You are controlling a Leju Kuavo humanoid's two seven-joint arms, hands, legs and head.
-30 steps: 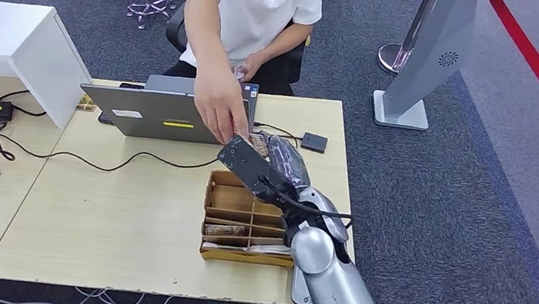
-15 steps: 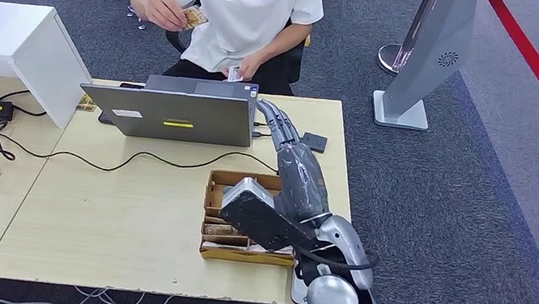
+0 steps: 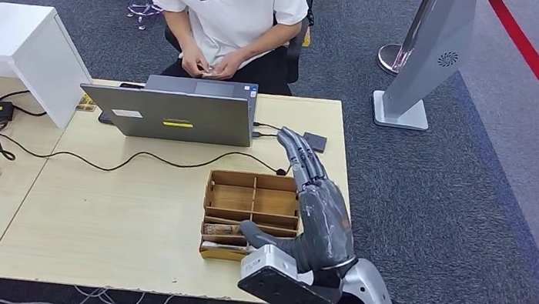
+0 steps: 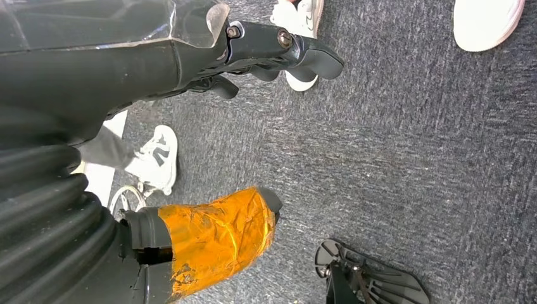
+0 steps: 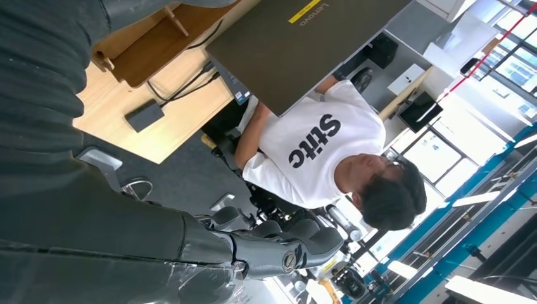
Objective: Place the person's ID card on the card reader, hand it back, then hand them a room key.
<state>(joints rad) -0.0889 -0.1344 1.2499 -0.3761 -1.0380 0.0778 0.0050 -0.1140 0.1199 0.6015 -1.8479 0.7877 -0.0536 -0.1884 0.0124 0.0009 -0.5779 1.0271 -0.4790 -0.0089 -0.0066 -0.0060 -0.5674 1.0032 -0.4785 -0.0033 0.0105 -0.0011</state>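
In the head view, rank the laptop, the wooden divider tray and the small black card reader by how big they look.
1. Laptop, the largest.
2. Wooden divider tray, clearly smaller, partly hidden by the right hand.
3. Small black card reader, by far the smallest.

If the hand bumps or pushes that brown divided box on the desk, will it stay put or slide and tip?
The brown divided box looks like thin cardboard, so probably light and apt to slide on the smooth desk. It is low and wide, so tipping seems unlikely. Its thin partitions could bend under the right robot hand, which is open above it.
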